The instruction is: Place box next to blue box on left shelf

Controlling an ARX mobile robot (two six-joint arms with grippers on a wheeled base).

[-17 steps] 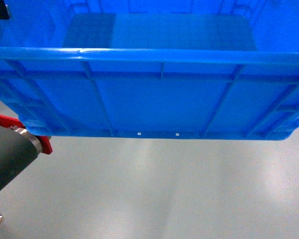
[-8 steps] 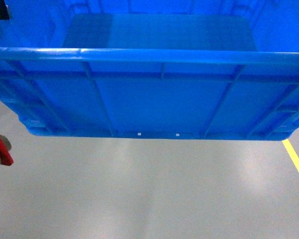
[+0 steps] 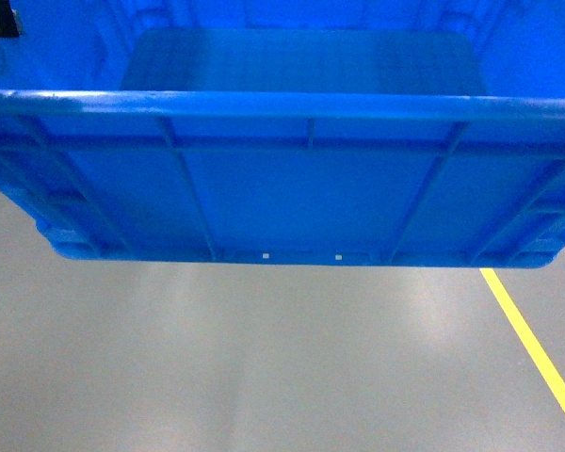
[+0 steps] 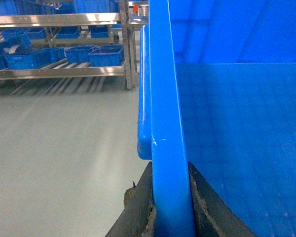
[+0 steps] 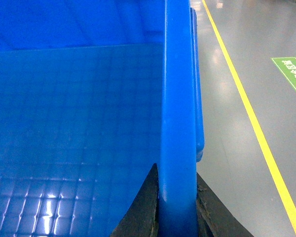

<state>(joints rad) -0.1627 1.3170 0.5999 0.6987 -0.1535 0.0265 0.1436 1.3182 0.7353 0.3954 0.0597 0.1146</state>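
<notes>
The box [image 3: 301,188], a large bright-blue ribbed crate, fills the upper half of the head view and hangs above the floor. My left gripper [image 4: 169,165] is shut on its left rim, one black finger [image 4: 138,207] outside the wall and the other inside. My right gripper [image 5: 176,170] is shut on the right rim in the same way. The box's smooth floor [image 5: 79,108] holds nothing. Far off in the left wrist view stands a grey metal rack [image 4: 59,71] with roller rails and several blue boxes [image 4: 106,55]. I cannot tell whether it is the left shelf.
Smooth grey floor [image 3: 264,358] lies under the box. A yellow line [image 3: 532,348] runs across it at the right, also in the right wrist view [image 5: 251,113], with a green floor sign [image 5: 292,74] beyond it.
The red part and dark cylinder at the head view's left edge have slid out of sight. The yellow line has come further in from the right. The box keeps its place between the grippers.
</notes>
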